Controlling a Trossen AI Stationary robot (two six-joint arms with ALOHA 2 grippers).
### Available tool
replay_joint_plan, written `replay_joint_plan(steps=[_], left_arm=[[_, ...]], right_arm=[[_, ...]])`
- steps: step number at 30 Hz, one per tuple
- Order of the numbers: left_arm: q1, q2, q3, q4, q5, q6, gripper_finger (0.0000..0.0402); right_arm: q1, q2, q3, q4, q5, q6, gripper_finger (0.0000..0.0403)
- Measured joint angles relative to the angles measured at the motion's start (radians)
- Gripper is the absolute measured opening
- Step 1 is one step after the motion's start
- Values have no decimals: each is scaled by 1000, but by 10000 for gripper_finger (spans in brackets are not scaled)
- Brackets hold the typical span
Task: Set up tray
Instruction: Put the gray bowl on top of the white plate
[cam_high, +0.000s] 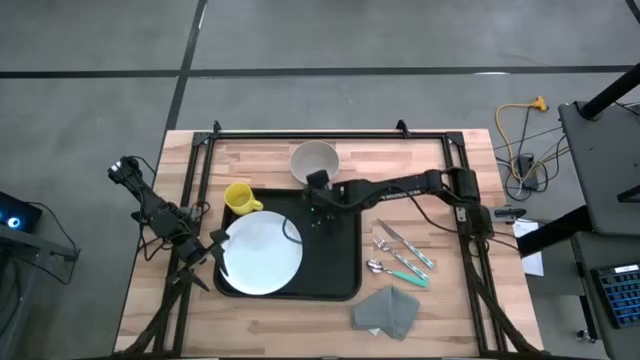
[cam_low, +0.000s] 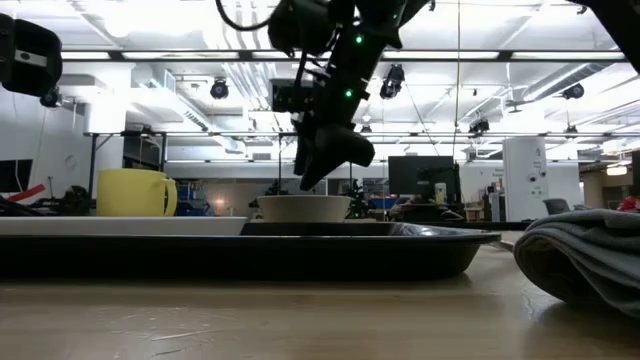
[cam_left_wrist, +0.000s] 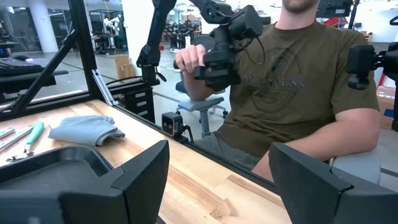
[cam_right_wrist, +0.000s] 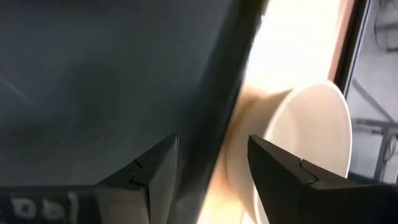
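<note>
The black tray (cam_high: 335, 262) lies flat in the middle of the wooden desk (cam_high: 450, 320), and a white plate (cam_high: 262, 256) rests on its left half. The right end effector (cam_high: 318, 192) hangs over the tray's far edge, just beside the white bowl (cam_high: 314, 160), fingers spread and holding nothing. In the right wrist view those fingers straddle the tray rim with the bowl close ahead. The left end effector (cam_high: 213, 248) sits at the tray's left side next to the plate, fingers also spread and empty. A yellow mug (cam_high: 239, 198) stands by the tray's far left corner. Cutlery (cam_high: 400, 255) lies to the tray's right, with a grey napkin (cam_high: 387, 311) nearer.
</note>
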Motion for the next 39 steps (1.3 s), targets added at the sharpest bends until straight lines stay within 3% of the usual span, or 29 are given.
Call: replay_joint_plan(steps=[22, 28, 39], left_arm=[[0, 0, 0, 0, 0, 0, 255], [0, 0, 0, 0, 0, 0, 255], [0, 0, 0, 0, 0, 0, 255]], right_arm=[[-123, 0, -29, 18, -27, 65, 183], [-153, 1, -49, 63, -108, 43, 183], [-176, 2, -106, 134, -121, 46, 183]])
